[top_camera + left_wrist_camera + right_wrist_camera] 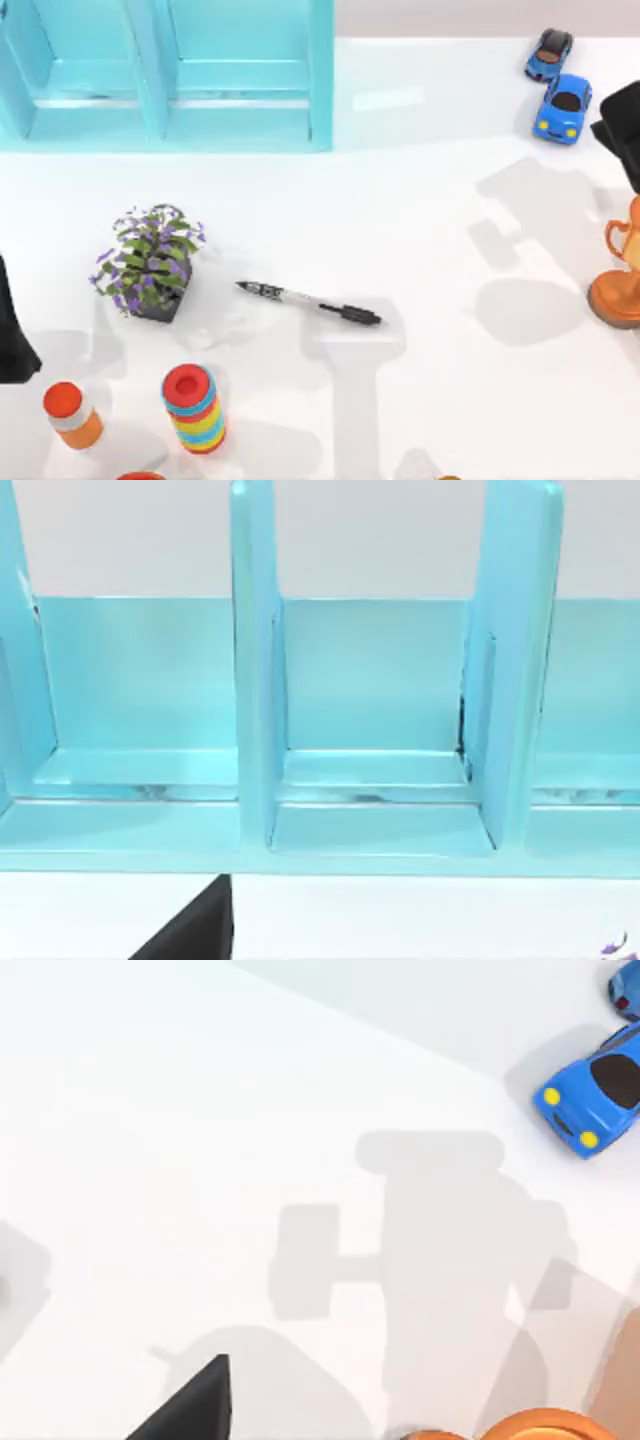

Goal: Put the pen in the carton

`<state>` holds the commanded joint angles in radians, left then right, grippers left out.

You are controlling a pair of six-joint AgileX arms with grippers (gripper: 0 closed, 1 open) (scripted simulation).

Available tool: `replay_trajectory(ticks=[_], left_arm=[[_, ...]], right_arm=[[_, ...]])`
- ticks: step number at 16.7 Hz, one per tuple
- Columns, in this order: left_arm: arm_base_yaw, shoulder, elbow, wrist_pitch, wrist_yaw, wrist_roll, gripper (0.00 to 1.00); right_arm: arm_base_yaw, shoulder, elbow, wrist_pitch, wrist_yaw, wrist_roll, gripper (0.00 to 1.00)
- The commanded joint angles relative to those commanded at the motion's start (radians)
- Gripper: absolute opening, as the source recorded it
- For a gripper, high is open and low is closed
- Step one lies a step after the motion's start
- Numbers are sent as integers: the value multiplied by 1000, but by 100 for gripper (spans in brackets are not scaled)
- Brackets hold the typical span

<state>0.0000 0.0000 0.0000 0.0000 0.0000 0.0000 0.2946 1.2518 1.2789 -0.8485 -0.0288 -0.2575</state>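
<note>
Overhead, the pen [308, 302] lies flat on the white table [430, 220] near the middle, black tip toward ten o'clock and cap toward four o'clock, just beside the potted plant [150, 262] at its nine o'clock but apart from it. The carton [165, 75], a turquoise divided box, sits at eleven o'clock from the pen, well apart. A striped ring stack [195, 408] and an orange-capped bottle [72, 414] stand at seven o'clock, two blue toy cars [562, 107] at two o'clock, an orange trophy [620, 270] at three o'clock. Both arms sit parked at the table's left and right edges; whether either hand is released or clenched I cannot tell. From the left wrist, the carton's [380, 780] open compartments face the camera. From the right wrist, both blue cars [592, 1095] and bare table. The risk, I judge: a slim pen lying flat may roll or slip from a shallow pinch, and a descent drifting toward nine o'clock could snag the plant.
</note>
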Motion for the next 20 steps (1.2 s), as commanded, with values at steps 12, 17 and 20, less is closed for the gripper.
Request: replay_trajectory(ticks=[12, 17, 20], left_arm=[[0, 0, 0, 0, 0, 0, 100], [0, 0, 0, 0, 0, 0, 100], [0, 0, 0, 0, 0, 0, 100]], right_arm=[[298, 1175, 1243, -729, -68, -233, 100], [373, 1460, 1548, -897, -92, -289, 100], [391, 1529, 1622, -937, -98, -302, 100]])
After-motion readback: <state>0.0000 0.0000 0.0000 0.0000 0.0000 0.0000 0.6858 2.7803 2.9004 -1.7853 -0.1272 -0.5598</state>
